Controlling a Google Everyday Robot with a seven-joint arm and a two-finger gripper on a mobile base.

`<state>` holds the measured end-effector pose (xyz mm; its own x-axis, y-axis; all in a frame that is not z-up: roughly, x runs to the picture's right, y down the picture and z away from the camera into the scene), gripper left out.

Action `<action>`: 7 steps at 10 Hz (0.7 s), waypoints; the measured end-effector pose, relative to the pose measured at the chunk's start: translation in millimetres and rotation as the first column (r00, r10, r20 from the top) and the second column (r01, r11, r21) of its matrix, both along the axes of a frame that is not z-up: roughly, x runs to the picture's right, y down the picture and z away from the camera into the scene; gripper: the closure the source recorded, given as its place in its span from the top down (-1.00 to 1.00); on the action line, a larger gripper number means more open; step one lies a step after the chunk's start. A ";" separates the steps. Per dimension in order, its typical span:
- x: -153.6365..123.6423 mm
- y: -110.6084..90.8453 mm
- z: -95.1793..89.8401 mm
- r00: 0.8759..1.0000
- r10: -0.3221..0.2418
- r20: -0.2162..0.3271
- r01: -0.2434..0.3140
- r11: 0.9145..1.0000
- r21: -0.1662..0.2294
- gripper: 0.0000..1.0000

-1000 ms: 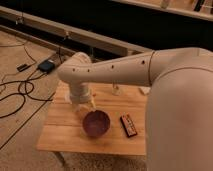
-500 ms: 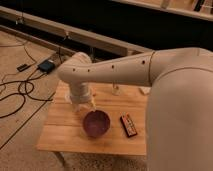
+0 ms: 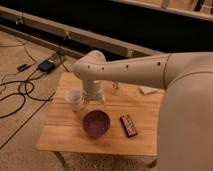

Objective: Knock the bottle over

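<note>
My arm (image 3: 135,70) reaches across the desk (image 3: 60,135). The purple bowl (image 3: 96,123) sits near the desk's front edge. My claw (image 3: 94,103) hangs just behind the bowl; I cannot tell how wide it stands. The white cup (image 3: 75,99) is behind and left of the bowl. The dark bar (image 3: 129,125) lies just right of it. The bottle (image 3: 116,89) stands behind and right of the bowl, apart from my claw.

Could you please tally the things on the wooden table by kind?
bottle: 1
cup: 1
purple bowl: 1
dark flat packet: 1
unclear pale thing: 1
Total: 5
The gripper hangs low over the table, between cup and bottle, behind the bowl.
</note>
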<state>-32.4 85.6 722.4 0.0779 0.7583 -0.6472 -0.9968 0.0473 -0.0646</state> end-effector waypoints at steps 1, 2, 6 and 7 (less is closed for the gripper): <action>20.5 -7.6 8.1 1.000 -0.005 0.009 0.005 1.000 0.011 0.30; 40.5 -16.3 16.8 1.000 -0.014 0.023 0.014 1.000 0.025 0.30; 133.4 -59.3 60.1 0.994 -0.061 0.091 0.053 0.994 0.092 0.30; 145.0 -65.8 67.2 0.991 -0.075 0.113 0.065 0.994 0.089 0.30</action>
